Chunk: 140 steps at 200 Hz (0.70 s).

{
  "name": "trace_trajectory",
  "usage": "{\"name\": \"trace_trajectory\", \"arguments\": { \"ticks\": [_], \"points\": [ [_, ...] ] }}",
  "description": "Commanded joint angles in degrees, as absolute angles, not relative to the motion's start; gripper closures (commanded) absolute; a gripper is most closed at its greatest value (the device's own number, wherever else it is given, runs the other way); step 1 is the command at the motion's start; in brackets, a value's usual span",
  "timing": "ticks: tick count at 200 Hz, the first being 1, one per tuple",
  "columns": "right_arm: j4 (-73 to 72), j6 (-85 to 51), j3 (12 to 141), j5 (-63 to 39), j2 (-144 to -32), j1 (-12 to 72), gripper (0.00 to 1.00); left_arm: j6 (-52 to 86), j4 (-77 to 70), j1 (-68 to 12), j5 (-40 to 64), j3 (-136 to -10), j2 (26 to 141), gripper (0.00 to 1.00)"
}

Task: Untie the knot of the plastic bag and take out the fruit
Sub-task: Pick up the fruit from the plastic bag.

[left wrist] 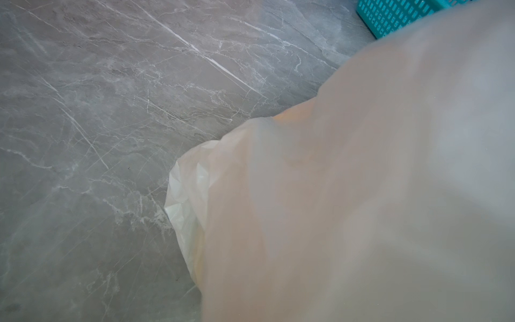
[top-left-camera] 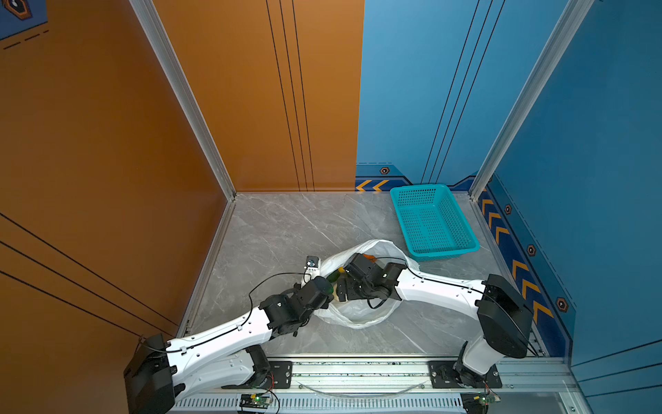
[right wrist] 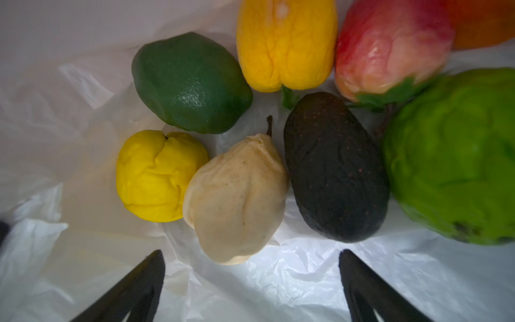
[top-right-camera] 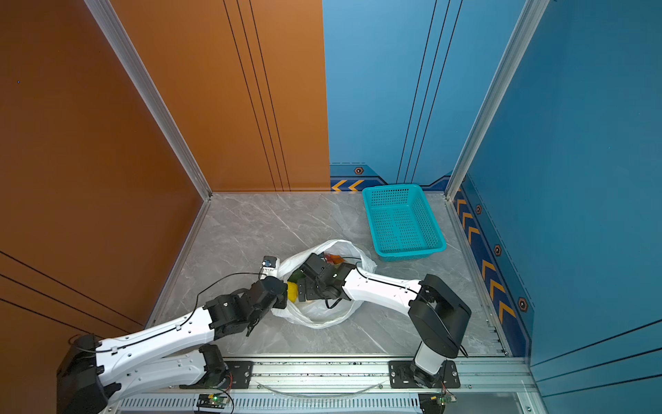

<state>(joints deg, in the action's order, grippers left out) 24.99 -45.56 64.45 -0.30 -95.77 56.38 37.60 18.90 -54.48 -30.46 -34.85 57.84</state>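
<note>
Our right hand [right wrist: 250, 252] is down inside the plastic bag [right wrist: 278, 287]. Its two black fingers [right wrist: 139, 281] are spread wide and pinch nothing. The fruit [right wrist: 278, 125] lies in a heap on the bag's floor, right in front of this hand. The end of the cream-white piece [right wrist: 237, 195], shaped like a pear, lies between the fingertips without touching them. The yellow piece [right wrist: 158, 175] leans on one side of it, and the black piece [right wrist: 334, 172] lies just beside the other. Past those are the dark green piece [right wrist: 192, 83], the orange-yellow piece [right wrist: 284, 41], the red piece [right wrist: 390, 47] and the big bright green piece [right wrist: 454, 156]. A bit of an orange piece [right wrist: 485, 22] shows at the picture's edge.

Our left hand [top-left-camera: 324, 290] is at the left rim of the bag. We cannot see its fingers, but they are pressed together. We cannot tell if plastic is caught between them. In the left wrist view, blurry white plastic hangs very close to the camera.

In both top views the bag sits on the near middle of the grey tabletop [top-left-camera: 286, 229], between our two arms, with its mouth open upward. The teal basket [top-left-camera: 444, 255] stands on the far right, just beside the bag's far edge.
</note>
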Motion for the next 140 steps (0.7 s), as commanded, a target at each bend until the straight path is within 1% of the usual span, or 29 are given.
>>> {"name": "trace_trajectory", "arguments": {
  "ticks": [1,31,86,120,135,140],
  "points": [
    [24.1,-48.9,66.3,0.4,-96.9,57.5,0.06,39.5,19.2,-53.9,-28.4,-32.8,57.2,1.00],
    [22.6,-51.2,66.5,4.0,-98.4,58.7,0.12,40.2,18.7,-53.8,-28.8,-32.4,56.9,1.00],
    [20.2,-52.0,69.6,10.4,-103.8,59.3,0.16,38.5,13.8,-50.8,-26.7,-31.6,55.1,1.00],
    [20.0,-51.7,70.7,10.7,-106.3,59.1,0.18,37.8,11.7,-48.3,-24.2,-31.6,55.3,1.00],
    [19.4,-51.5,70.6,10.6,-107.0,58.9,0.20,37.8,11.6,-48.1,-23.8,-31.5,55.4,1.00],
    [19.2,-51.4,70.7,10.5,-107.3,58.8,0.23,37.9,11.6,-48.1,-23.7,-31.4,55.3,1.00]
  ]
}}
